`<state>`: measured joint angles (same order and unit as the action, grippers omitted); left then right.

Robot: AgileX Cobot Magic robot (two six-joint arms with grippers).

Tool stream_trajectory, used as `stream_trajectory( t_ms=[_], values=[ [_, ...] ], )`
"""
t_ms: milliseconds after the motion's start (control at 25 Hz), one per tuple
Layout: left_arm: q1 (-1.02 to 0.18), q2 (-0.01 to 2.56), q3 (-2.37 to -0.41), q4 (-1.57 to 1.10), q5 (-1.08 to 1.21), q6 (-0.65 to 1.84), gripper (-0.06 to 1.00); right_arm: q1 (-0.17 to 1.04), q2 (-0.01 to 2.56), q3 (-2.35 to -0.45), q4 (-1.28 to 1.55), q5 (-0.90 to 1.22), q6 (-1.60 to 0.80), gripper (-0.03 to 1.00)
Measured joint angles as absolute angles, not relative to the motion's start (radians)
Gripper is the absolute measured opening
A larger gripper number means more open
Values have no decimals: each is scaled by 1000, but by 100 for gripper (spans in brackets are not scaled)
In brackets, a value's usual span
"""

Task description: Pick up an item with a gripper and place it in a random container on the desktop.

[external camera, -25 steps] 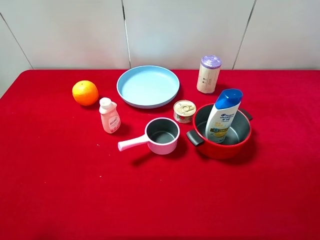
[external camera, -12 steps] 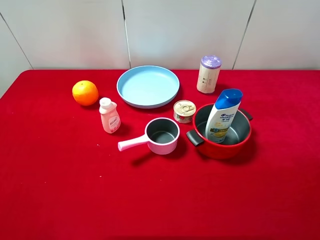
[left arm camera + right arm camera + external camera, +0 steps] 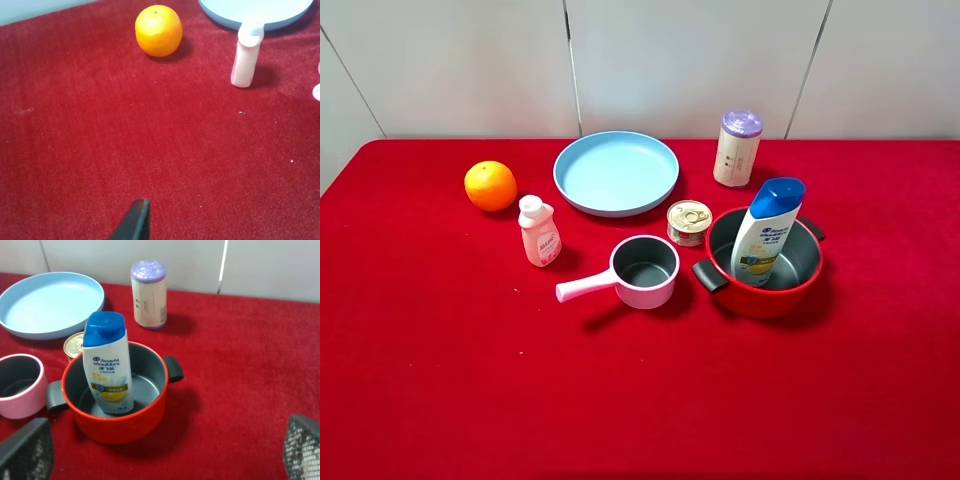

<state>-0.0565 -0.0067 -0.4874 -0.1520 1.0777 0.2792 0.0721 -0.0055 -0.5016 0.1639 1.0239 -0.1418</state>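
Observation:
The tall white shampoo bottle (image 3: 766, 232) with a blue cap and yellow label stands leaning inside the round red pot (image 3: 738, 296). Both also show in the right wrist view, bottle (image 3: 107, 367) in pot (image 3: 125, 427). My right gripper (image 3: 164, 460) is open and empty, drawn back from the pot, with its two fingers wide apart at the frame's lower corners. Of my left gripper only one black fingertip (image 3: 136, 220) shows, over bare red cloth. Neither gripper shows in the exterior view.
On the red cloth stand a light blue plate (image 3: 616, 172), an orange (image 3: 490, 185), a small pink-white bottle (image 3: 538, 232), a pink saucepan (image 3: 642, 272), a small tin (image 3: 689, 222) and a purple-lidded cylinder (image 3: 738, 148).

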Motion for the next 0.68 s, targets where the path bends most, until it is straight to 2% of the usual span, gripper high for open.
stream_trajectory(
  t_ms=[680],
  values=[
    [-55,-7,-487,-152,1078,279,99,72,-5,-502,165,1024,-142,69]
  ],
)
